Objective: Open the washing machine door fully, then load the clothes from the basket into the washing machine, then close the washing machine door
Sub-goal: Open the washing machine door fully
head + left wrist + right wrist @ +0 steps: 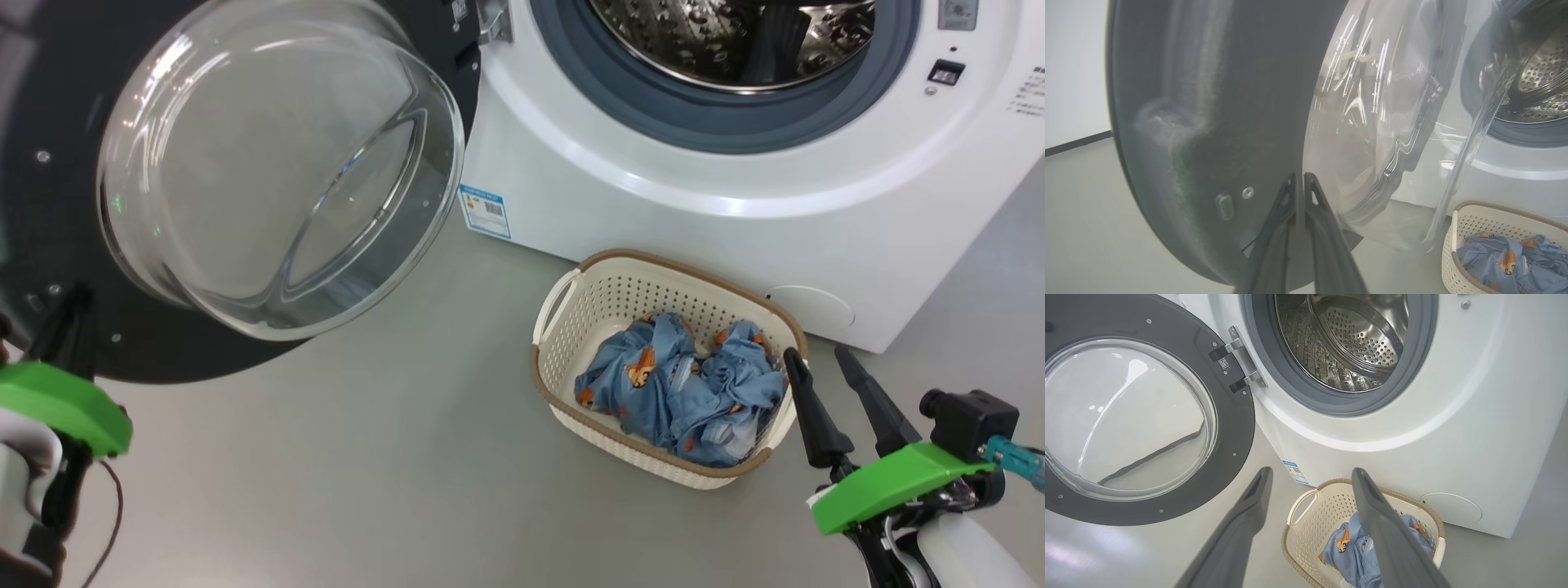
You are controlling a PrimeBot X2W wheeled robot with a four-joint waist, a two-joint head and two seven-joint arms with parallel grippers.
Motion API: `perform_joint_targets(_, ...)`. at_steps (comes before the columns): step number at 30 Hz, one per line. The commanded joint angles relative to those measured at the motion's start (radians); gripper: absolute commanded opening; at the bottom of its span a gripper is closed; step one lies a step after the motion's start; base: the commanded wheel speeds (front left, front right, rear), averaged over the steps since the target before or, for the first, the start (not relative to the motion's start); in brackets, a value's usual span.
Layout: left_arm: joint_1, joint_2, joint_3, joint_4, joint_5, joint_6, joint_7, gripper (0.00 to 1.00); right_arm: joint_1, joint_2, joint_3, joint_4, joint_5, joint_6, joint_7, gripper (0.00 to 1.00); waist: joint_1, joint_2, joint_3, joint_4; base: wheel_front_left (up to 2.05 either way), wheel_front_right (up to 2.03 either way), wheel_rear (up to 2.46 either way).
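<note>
Lying in the basket (562,347), the clothes (678,392), washing machine door (277,163) open, left hand (1300,178) pinched shut, right hand (816,353) spread wide.

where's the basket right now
In the head view the basket, holding the clothes, sits on the floor right of centre, just in front of the washing machine, with the right end effector close by its right rim.

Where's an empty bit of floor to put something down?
The biggest bare floor lies between the open washing machine door and the basket, reaching toward the robot. It is crowded by the basket: clothes fill it, the washing machine stands behind, and the right gripper hovers near it.
</note>
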Motion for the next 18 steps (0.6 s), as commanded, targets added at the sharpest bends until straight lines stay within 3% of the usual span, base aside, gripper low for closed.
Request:
perform_joint_targets(1, 0.007, 0.067, 0.031, -0.038, -0.011, 0.005, -0.012, 0.0, 0.011, -0.007, 0.015, -0.024, 0.013, 0.006, -0.012, 1.0, 0.0, 0.0, -0.017, -0.011, 0.0, 0.0, 0.0)
perform_joint_targets(3, 0.035, 0.063, 0.041, -0.074, -0.017, 0.005, -0.013, 0.0, 0.02, -0.014, 0.014, -0.026, 0.014, 0.006, -0.012, 1.0, 0.0, 0.0, -0.026, -0.017, 0.0, 0.0, 0.0)
perform_joint_targets(7, 0.11, 0.052, 0.068, -0.175, -0.018, 0.014, -0.013, 0.45, 0.034, -0.026, 0.014, -0.031, 0.016, 0.006, -0.012, 1.0, 0.0, 0.0, -0.049, -0.037, 0.0, 0.0, 0.0)
perform_joint_targets(9, 0.151, 0.041, 0.079, -0.236, -0.016, 0.026, -0.013, 1.0, 0.041, -0.03, 0.015, -0.033, 0.017, 0.006, -0.012, 1.0, 0.0, 0.0, -0.06, -0.048, 0.0, 0.0, 0.0)
perform_joint_targets(18, 0.304, 0.009, 0.119, -0.462, -0.022, 0.085, -0.014, 1.0, 0.063, -0.039, 0.025, -0.04, 0.018, 0.006, -0.012, 1.0, 0.0, 0.0, -0.099, -0.114, 0.0, 0.0, 0.0)
